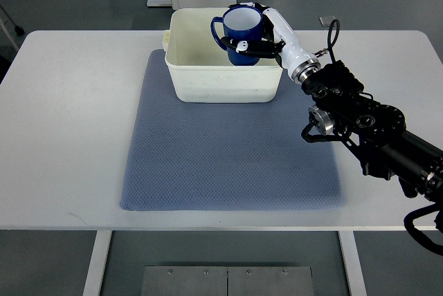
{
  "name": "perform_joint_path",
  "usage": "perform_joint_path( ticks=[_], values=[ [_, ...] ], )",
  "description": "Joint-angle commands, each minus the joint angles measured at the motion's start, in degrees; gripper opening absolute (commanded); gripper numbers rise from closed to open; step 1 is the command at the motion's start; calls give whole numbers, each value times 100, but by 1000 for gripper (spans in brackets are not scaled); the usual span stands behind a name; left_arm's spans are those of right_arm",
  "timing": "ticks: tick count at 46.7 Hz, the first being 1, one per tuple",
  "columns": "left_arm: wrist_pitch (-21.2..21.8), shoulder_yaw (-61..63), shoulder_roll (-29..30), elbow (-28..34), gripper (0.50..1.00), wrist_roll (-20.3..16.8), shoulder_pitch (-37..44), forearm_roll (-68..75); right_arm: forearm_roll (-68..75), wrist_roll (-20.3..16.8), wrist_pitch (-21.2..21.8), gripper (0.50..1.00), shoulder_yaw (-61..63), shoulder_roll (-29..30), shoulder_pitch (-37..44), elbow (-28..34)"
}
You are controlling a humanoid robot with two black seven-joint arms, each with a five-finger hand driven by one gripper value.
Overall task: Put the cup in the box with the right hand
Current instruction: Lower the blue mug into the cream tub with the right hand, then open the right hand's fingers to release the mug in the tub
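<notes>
1. The right robot hand [259, 33], white with black fingers, is wrapped around a dark blue glossy cup [239, 33] with a handle.
2. The cup sits upright within the opening of a cream rectangular plastic box [221, 85], towards its far right part.
3. The box rests on a grey-blue textured mat [228, 158] on the white table [62, 137].

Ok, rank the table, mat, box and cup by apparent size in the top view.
1. white table
2. blue-grey mat
3. cream box
4. blue cup, held by the right hand over the box, slightly nearer the camera, yet clearly smallest.
</notes>
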Motion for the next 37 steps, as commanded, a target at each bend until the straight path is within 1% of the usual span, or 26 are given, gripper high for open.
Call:
perform_joint_path(
  ticks=[1, 9, 10, 11, 12, 13, 14, 37],
  values=[
    [0, 0, 0, 0, 1000, 0, 0, 0, 0, 4, -1, 500, 23, 0, 0, 0],
    [0, 0, 0, 0, 1000, 0, 0, 0, 9, 4, -115, 500, 32, 0, 0, 0],
    [0, 0, 0, 0, 1000, 0, 0, 0, 9, 13, -115, 566, 32, 0, 0, 9],
    [0, 0, 0, 0, 1000, 0, 0, 9, 9, 13, -115, 662, 32, 0, 0, 9],
    [0, 0, 0, 0, 1000, 0, 0, 0, 9, 13, -115, 783, 32, 0, 0, 9],
    [0, 0, 0, 0, 1000, 0, 0, 0, 9, 4, -115, 917, 24, 0, 0, 9],
    [0, 0, 0, 0, 1000, 0, 0, 0, 9, 13, -115, 999, 32, 0, 0, 18],
    [0, 0, 0, 0, 1000, 0, 0, 0, 9, 31, -106, 1000, 6, 0, -35, 53]
  ],
)
